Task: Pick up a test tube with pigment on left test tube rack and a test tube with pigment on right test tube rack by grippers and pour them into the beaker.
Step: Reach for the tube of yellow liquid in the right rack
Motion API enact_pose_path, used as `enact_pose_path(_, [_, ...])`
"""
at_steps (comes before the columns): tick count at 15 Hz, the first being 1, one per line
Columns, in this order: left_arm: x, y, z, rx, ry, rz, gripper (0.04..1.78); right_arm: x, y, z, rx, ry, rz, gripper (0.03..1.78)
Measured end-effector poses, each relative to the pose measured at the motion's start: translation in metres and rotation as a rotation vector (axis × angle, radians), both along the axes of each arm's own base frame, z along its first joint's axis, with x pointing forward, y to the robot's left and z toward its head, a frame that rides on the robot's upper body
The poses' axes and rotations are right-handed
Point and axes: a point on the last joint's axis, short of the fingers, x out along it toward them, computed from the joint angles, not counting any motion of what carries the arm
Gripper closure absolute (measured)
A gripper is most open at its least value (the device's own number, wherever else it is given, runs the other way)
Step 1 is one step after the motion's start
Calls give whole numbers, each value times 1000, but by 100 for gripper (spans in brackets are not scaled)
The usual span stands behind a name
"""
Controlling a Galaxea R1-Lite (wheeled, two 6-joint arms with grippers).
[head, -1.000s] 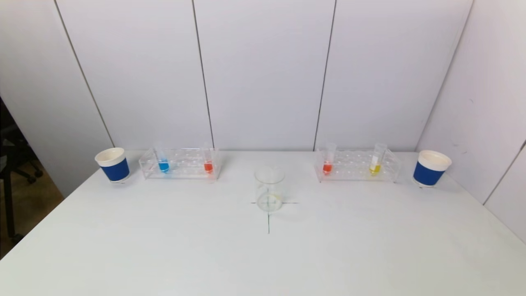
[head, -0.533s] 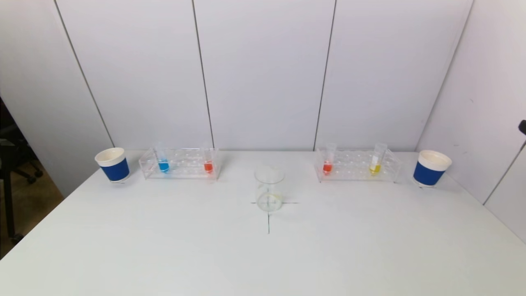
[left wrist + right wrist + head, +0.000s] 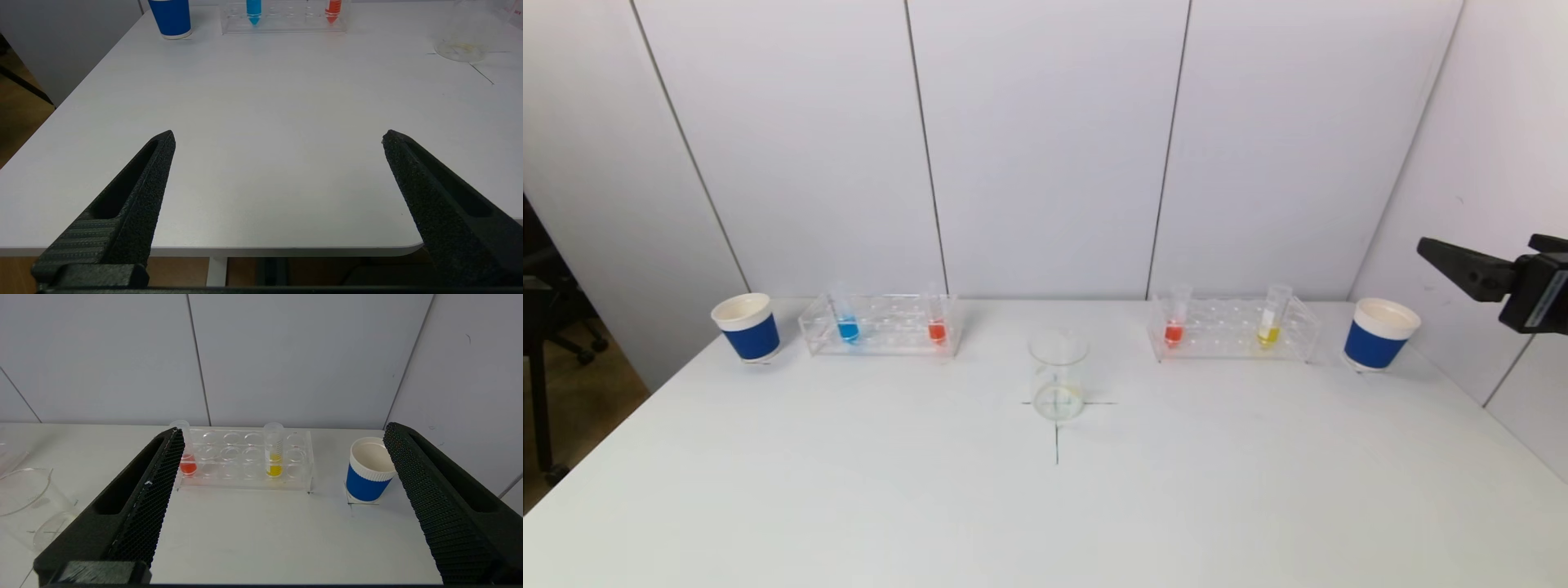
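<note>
Two racks, two cups, four tubes and one beaker point(image 3: 1058, 376) sit on the table point(image 3: 1045, 506). Going left to right: the left gripper point(image 3: 278, 139), spread wide and holding nothing, hangs at the near edge, its rack point(image 3: 882, 325) with blue tube point(image 3: 848, 322) and red tube point(image 3: 937, 322) far ahead. The right gripper point(image 3: 282, 433), also wide and empty, faces its rack point(image 3: 245, 461); the upright yellow tube point(image 3: 273, 453) stands straight ahead, nearer than the orange one point(image 3: 186, 451).
</note>
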Motion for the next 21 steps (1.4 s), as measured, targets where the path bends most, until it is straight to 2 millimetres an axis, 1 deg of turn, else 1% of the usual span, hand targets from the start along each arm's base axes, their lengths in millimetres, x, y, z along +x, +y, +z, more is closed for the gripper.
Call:
enact_pose_path(7, [0,0,0,0,0,0,5,54,1,-44,3,-13,-14,4])
enact_pose_path(11, [0,0,0,0,0,0,5,79,1,-70,3,-23,-21,4])
enact_pose_path(14, [0,0,0,0,0,0,5,94,2,-88,3,-25,-23,4])
enact_pose_path(21, [0,0,0,0,0,0,5,122,2,-128,3,-47,-48,4])
